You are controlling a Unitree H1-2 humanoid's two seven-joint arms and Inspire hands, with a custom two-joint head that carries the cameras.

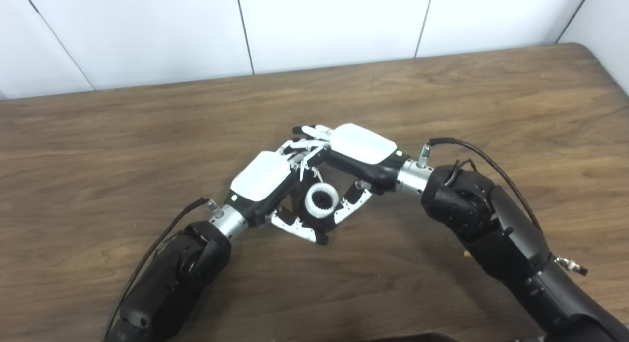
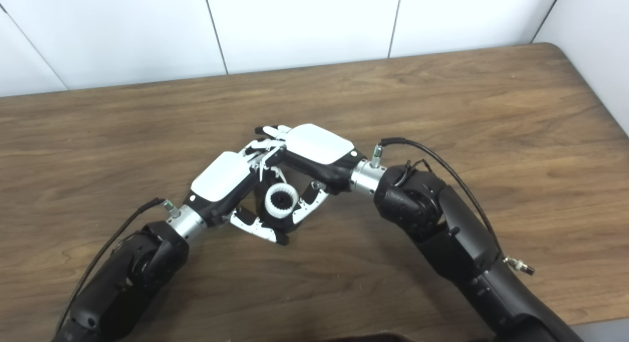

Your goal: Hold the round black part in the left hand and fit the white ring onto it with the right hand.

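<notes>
Two black robot arms rise from the bottom edge and meet near the middle of a brown wood-grain table (image 1: 442,96). The left robot hand (image 1: 263,182), with a white back plate, reaches in from seven o'clock. The right robot hand (image 1: 361,150), also white-backed, reaches in from four o'clock, and its fingers overlap the left hand's at twelve o'clock. Between the two thumbs sits the white ring (image 1: 322,200), toothed on its inner edge, around the round black part (image 1: 322,199) visible in its centre. The left thumb curls beneath it at six o'clock; the right thumb touches its three o'clock side. Both hands are closed around the pair. No writing or brand marks can be read anywhere.
</notes>
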